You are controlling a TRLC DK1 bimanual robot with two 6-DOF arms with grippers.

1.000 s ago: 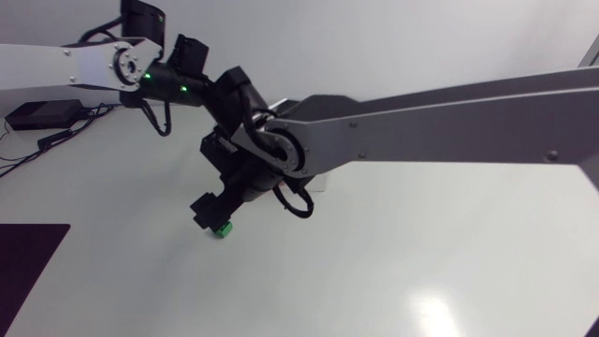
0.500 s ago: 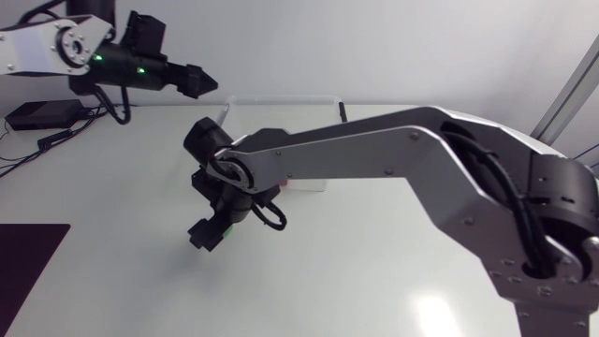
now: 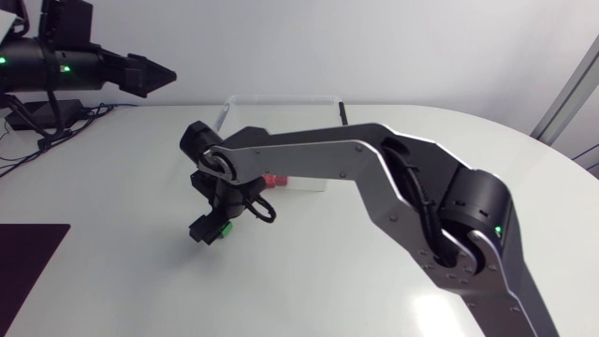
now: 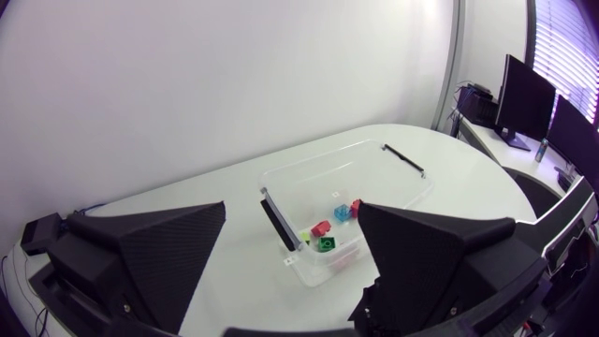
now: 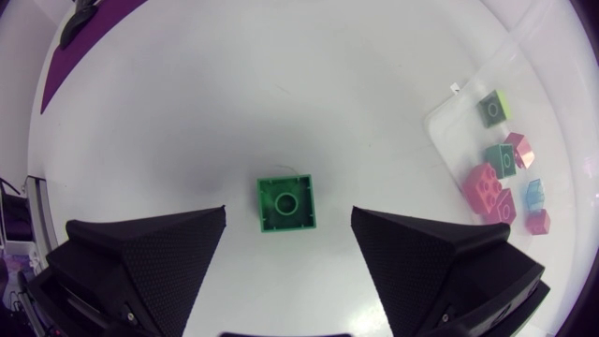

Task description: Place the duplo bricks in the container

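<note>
One brick outstanding on the table

You have one green brick (image 5: 286, 203) lying flat on the glossy white table (image 3: 122, 281), well apart from the clear container (image 4: 374, 178). Your right gripper (image 5: 288, 245) hangs directly over it with its fingers spread wide, the brick between them and touching neither. Your left gripper (image 4: 292, 225) is raised, its fingers likewise apart and empty. Red, pink, green and blue bricks (image 5: 484, 187) lie inside the container.

no readable text, labels or numbers anywhere
</note>
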